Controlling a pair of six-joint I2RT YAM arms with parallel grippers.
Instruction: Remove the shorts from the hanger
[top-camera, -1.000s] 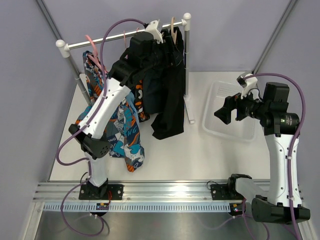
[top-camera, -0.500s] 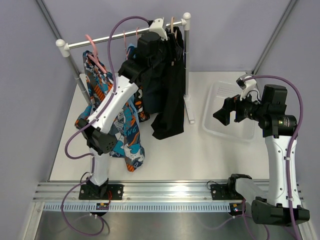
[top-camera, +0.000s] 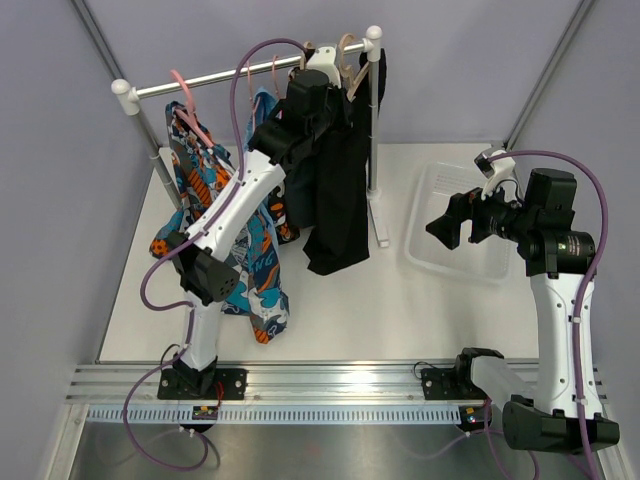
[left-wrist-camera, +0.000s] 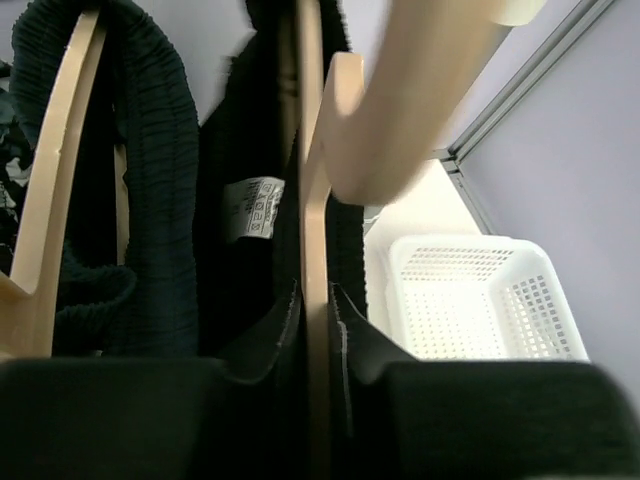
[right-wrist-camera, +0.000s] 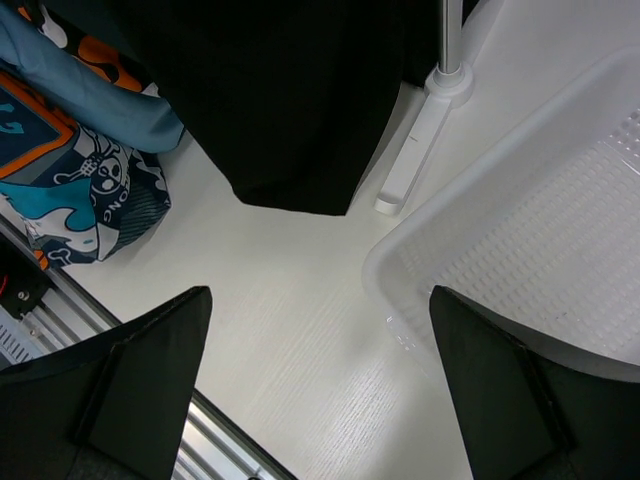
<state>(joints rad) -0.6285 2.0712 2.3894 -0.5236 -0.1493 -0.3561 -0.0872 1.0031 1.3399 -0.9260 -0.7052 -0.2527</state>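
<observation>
Left gripper (left-wrist-camera: 315, 375) is up at the right end of the rack (top-camera: 215, 76), jaws closed tight on a wooden hanger (left-wrist-camera: 312, 250). The black shorts (top-camera: 335, 195) drape from the hanger and hang just below the fingers. Right gripper (right-wrist-camera: 318, 300) is spread wide and holds nothing, poised over the white basket (right-wrist-camera: 520, 250), well apart from the shorts.

light: bright, even | shadows: soft | left wrist view: near foreground blurred

Plain lilac walls (top-camera: 470, 60), white tabletop (top-camera: 350, 310), metal rail (top-camera: 330, 395) in front
</observation>
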